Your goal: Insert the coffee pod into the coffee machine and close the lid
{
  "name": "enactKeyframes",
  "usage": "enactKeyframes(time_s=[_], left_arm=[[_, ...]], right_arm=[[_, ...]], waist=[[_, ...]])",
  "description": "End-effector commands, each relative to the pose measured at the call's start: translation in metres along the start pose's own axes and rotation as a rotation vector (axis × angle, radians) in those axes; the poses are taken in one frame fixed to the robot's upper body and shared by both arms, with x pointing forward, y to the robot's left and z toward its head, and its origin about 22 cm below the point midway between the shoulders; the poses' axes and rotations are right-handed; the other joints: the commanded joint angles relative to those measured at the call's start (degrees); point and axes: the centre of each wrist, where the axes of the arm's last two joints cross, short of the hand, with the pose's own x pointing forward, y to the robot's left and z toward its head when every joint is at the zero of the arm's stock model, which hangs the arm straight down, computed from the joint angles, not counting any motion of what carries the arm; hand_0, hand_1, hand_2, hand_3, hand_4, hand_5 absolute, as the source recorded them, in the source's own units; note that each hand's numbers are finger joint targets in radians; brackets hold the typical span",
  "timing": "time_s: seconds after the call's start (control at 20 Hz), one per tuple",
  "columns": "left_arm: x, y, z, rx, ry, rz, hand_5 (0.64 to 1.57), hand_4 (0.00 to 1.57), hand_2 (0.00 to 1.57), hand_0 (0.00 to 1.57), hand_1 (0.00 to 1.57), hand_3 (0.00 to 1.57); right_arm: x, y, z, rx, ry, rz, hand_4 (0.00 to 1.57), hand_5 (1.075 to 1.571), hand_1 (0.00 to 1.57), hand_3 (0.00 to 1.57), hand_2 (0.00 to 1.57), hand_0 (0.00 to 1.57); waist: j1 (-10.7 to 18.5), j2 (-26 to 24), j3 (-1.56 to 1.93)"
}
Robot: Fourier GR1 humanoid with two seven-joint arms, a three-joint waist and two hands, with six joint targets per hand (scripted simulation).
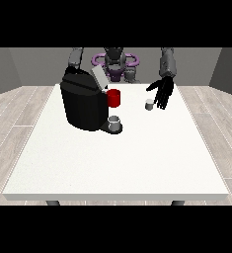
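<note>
A black coffee machine [83,105] stands on the white table [117,158] at the view's left, its grey lid [98,76] tilted up. A small grey coffee pod [149,104] sits upright on the table right of the machine. The hand at the view's right [163,91] hangs just beside and above the pod, fingers straight and pointing down, apart from it. The hand at the view's left is mostly hidden behind the machine; only its grey arm [76,58] and a bit of the black hand show above the machine.
The machine's red pod holder juts out at its right, under the lid. A grey cup [115,123] rests on the machine's drip base at its front right. The table's near half holds nothing else.
</note>
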Motion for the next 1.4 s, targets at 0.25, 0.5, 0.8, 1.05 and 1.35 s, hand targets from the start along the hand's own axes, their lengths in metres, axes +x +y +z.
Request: enactKeyframes(time_s=[0.25, 0.5, 0.8, 1.05, 1.35], left_arm=[[0.002, -0.030, -0.025, 0.024, -0.007, -0.121, 1.571, 0.00, 0.97, 0.95, 0.95, 0.66], [0.006, -0.041, -0.030, 0.073, -0.059, -0.252, 1.571, 0.46, 1.13, 1.07, 1.07, 0.93], [-0.004, -0.043, -0.029, -0.047, 0.012, -0.402, 1.571, 0.34, 1.00, 0.83, 0.83, 0.86], [-0.018, -0.027, -0.032, -0.098, 0.087, -0.462, 1.571, 0.37, 0.94, 0.75, 0.75, 0.81], [-0.015, -0.045, -0.035, -0.157, 0.001, -0.475, 1.571, 0.41, 1.05, 0.91, 0.91, 0.96]], right_arm=[[-0.007, 0.020, -0.009, 0.006, 0.074, 0.012, 0.00, 1.571, 0.00, 0.00, 0.00, 0.00], [0.001, 0.003, -0.020, 0.040, 0.036, 0.020, 0.00, 1.571, 0.00, 0.00, 0.00, 0.00], [-0.033, 0.001, -0.007, 0.062, 0.060, 0.008, 0.00, 1.571, 0.00, 0.00, 0.00, 0.00], [-0.030, 0.019, 0.002, 0.068, 0.077, -0.003, 0.00, 1.571, 0.00, 0.00, 0.00, 0.00], [-0.037, -0.004, -0.013, -0.024, 0.116, 0.076, 0.00, 1.571, 0.00, 0.00, 0.00, 0.00]], waist=[[1.5, -1.1, 0.00], [-0.6, 0.3, 0.00], [0.5, -0.5, 0.03], [-2.0, -0.6, 0.01], [1.7, -1.1, 0.01]])
